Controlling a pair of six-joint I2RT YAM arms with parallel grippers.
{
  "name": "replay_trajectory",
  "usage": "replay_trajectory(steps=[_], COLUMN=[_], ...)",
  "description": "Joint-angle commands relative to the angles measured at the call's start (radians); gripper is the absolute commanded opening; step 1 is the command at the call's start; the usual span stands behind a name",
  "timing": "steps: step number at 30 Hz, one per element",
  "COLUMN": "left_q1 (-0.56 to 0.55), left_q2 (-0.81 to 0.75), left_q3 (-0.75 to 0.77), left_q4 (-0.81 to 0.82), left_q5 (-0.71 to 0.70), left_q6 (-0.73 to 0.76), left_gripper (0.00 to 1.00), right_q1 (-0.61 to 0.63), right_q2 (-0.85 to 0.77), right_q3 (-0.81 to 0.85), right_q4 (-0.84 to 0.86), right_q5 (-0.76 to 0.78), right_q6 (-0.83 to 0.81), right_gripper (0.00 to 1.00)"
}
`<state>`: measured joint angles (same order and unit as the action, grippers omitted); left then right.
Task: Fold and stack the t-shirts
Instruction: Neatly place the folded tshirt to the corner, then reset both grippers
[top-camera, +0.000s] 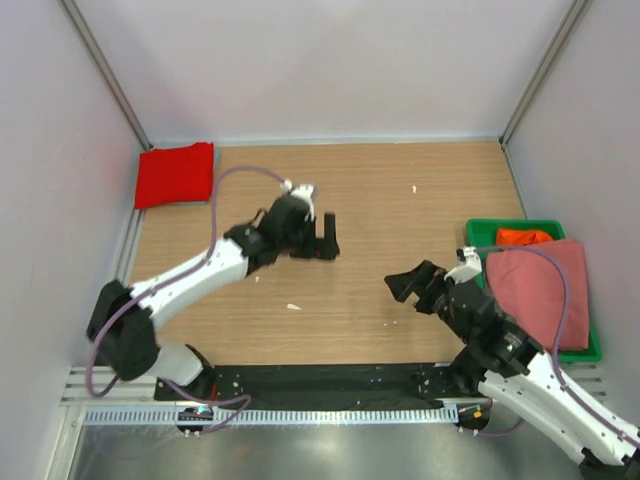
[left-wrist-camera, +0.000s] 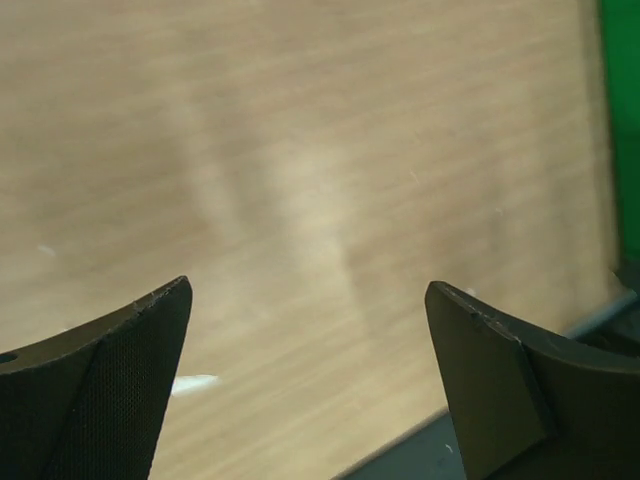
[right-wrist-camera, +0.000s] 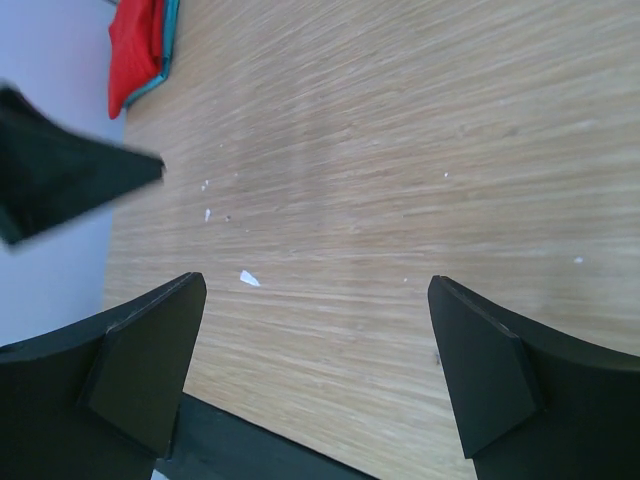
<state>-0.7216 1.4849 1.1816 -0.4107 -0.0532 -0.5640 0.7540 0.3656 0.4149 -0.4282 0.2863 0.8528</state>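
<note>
A bright red t-shirt (top-camera: 175, 173) lies folded in the table's far left corner. In the right wrist view the red t-shirt (right-wrist-camera: 135, 40) rests on a turquoise one whose edge (right-wrist-camera: 168, 38) shows beneath it. A salmon pink t-shirt (top-camera: 540, 285) is draped over the green crate (top-camera: 512, 227) at the right, with an orange one (top-camera: 523, 237) behind it. My left gripper (top-camera: 325, 240) (left-wrist-camera: 308, 290) hangs open over bare wood in mid-table, holding nothing. My right gripper (top-camera: 410, 285) (right-wrist-camera: 318, 285) is open too, left of the crate, and empty.
Small white scraps (top-camera: 293, 306) (right-wrist-camera: 249, 279) lie on the wooden tabletop. A black strip (top-camera: 330, 378) runs along the near edge. White walls close in the left, back and right sides. The green crate's wall (left-wrist-camera: 622, 120) shows at the right of the left wrist view.
</note>
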Motion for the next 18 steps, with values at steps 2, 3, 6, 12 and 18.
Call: replay_trajectory(steps=[2, 3, 6, 12, 18], left_q1=[-0.126, -0.153, -0.243, -0.288, -0.292], left_q2=[-0.309, -0.363, -0.614, -1.268, -1.341], left_q3=[-0.343, -0.417, -0.678, -1.115, -1.277], left_q4=[0.269, 0.367, 0.541, 0.702, 1.013], left_q5=[0.103, 0.102, 0.053, -0.078, 0.033], left_q6=[-0.338, -0.421, -0.583, -0.862, -0.979], left_gripper=[1.0, 1.0, 1.0, 1.0, 1.0], right_q1=[-0.001, -0.001, -0.002, 0.001, 0.001], right_q2=[-0.105, -0.135, -0.178, -0.254, -0.264], right_q3=[-0.045, -0.048, -0.056, -0.111, -0.203], right_q4=[-0.098, -0.113, -0.21, -0.377, -0.214], right_q5=[0.047, 0.041, 0.072, 0.128, -0.004], right_q6=[0.262, 0.264, 0.328, 0.486, 0.447], right_gripper=[1.0, 1.0, 1.0, 1.0, 1.0])
